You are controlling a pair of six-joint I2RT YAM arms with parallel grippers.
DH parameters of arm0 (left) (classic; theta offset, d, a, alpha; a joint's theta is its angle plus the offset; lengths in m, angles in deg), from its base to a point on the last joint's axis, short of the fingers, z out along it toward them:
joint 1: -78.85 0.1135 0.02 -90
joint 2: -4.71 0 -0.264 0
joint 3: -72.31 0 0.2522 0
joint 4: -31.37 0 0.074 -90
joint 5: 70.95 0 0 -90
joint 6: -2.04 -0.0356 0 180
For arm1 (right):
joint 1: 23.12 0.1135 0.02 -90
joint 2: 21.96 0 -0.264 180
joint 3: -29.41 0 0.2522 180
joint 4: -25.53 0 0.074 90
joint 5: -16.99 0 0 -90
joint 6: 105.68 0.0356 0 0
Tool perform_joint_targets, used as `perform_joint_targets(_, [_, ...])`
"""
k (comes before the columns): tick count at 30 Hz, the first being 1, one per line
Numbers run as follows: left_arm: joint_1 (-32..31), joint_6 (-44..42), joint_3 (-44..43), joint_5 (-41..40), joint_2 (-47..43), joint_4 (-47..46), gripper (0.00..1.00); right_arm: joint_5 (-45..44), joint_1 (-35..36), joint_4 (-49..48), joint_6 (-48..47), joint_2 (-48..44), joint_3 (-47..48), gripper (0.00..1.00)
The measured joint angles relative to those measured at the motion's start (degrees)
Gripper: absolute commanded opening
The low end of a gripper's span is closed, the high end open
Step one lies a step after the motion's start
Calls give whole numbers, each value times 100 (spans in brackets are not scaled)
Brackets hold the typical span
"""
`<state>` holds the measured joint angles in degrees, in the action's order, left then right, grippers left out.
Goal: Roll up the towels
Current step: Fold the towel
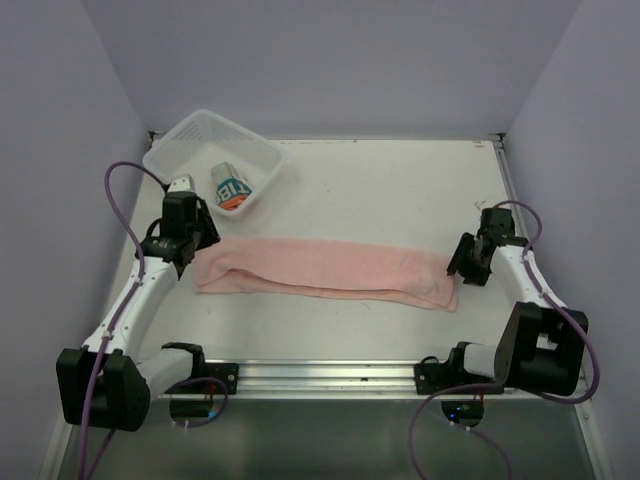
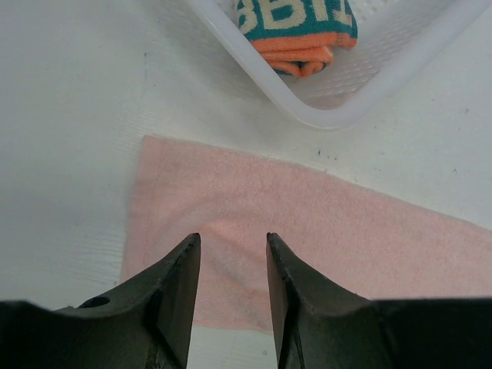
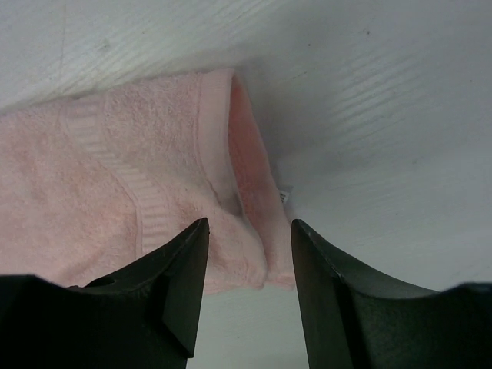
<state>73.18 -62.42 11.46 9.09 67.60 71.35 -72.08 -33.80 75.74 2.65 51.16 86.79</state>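
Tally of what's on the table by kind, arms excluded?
Towels: 2 (pink towel spread out in a long strip; printed towel in the basket)
Baskets: 1 (white mesh basket)
Total: 3

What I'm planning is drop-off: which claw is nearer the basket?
Left. The left claw is just beside the basket; the right claw is far across the table.
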Motion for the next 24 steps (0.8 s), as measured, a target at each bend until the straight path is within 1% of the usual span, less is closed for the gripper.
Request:
perform_joint_targets(2, [0,-26,0,81,0,-9,43,-2,0,7,-52,151,33,54])
perform_joint_targets(5, [0,-68,0,186,0,-11,43,-4,0,11,-116,358,70,55])
perform_joint_targets(14, [0,-111,0,426,-22,-44,44,-9,0,33,-192,876,127,55])
perform_joint_targets(17, [0,-111,0,479,-48,-48,44,-9,0,26,-190,1021,138,52])
perform_joint_targets(18, [2,-111,0,501,-57,-50,44,-9,0,11,-190,1075,142,50])
perform_joint_targets(20, [2,-111,0,527,-72,-52,44,-9,7,-7,-190,1200,157,42])
perform_joint_targets(22, [2,-111,2,535,-79,-52,44,-39,13,13,-203,1296,227,34])
perform_joint_targets(23, [2,-111,4,542,-79,-55,44,-46,13,13,-210,1325,254,26])
perform_joint_targets(24, [2,-111,9,551,-79,-57,44,-55,13,20,-216,1353,278,22])
